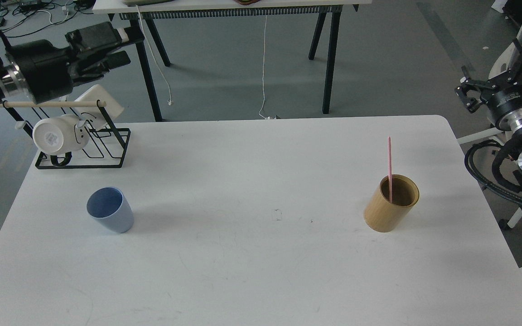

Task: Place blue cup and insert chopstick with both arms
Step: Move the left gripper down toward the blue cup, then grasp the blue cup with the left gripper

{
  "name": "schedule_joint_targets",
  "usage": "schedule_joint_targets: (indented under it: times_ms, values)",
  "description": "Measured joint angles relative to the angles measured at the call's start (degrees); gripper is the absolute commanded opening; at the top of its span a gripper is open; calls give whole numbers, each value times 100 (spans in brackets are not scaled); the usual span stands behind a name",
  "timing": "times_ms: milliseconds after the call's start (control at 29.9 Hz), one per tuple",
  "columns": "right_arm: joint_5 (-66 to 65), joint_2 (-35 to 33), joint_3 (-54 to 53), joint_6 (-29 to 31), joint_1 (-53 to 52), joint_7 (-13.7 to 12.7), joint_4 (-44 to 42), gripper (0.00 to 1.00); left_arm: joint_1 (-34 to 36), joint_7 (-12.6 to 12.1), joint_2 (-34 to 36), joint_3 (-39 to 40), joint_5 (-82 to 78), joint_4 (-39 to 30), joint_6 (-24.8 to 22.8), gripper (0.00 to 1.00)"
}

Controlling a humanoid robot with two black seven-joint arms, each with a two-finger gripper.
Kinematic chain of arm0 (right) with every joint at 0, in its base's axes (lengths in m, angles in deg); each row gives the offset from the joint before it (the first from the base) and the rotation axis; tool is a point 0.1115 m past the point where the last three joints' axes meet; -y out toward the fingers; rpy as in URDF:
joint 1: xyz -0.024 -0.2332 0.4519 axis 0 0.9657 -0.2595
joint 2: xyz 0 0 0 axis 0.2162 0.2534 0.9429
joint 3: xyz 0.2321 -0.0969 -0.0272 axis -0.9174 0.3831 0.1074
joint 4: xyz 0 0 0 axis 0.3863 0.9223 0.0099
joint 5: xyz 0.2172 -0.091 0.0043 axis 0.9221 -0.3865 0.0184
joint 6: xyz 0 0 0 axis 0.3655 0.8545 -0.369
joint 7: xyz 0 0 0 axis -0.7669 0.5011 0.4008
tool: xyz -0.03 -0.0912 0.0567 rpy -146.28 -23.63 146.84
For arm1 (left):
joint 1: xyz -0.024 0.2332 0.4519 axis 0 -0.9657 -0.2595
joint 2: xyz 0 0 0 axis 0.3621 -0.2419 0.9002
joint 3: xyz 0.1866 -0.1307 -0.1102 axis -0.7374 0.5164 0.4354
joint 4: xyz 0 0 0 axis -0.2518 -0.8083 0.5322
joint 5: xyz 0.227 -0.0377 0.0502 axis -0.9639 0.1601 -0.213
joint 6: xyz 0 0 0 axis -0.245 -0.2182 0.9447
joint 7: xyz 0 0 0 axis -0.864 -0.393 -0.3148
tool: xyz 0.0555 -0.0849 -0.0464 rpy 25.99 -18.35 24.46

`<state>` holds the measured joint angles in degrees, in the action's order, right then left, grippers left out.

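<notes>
The blue cup point(109, 210) stands upright on the white table point(261, 262) at the front left, empty. A pale pink chopstick point(389, 160) stands in the tan wooden holder point(391, 204) at the right. My left gripper point(123, 49) is high at the back left, above the rack and far from the cup. It points right, with its fingers slightly apart and empty. My right gripper point(499, 68) hangs off the table's right edge, beyond the holder, open and empty.
A black wire rack point(107, 149) with a wooden rod and white mugs point(57, 135) stands at the table's back left corner. Another table with black legs point(329, 59) and a hanging white cable stands behind.
</notes>
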<state>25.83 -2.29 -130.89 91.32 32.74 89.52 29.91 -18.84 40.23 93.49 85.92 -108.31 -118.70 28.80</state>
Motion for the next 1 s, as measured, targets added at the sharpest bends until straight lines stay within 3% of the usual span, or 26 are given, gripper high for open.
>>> schedule_joint_targets:
  times_ms: [201, 435, 735, 869, 1003]
  values:
    - [0, -60, -8, 0, 4, 2, 11, 99, -730, 241, 459, -185, -1727, -383, 33, 96]
    - [0, -62, -10, 0, 4, 7, 17, 99, -1461, 380, 571, -417, -3451, -379, 958, 84]
    - [0, -55, -52, 0, 4, 87, 17, 99, -1661, 382, 425, -712, -4074, 244, 1136, 71]
    - [0, -55, -51, 0, 4, 92, 17, 99, -1664, 383, 235, -836, -4234, 526, 1140, 56]
    - [0, -55, -68, 0, 4, 143, 17, 99, -1670, 398, 125, -855, -4412, 736, 1186, 53]
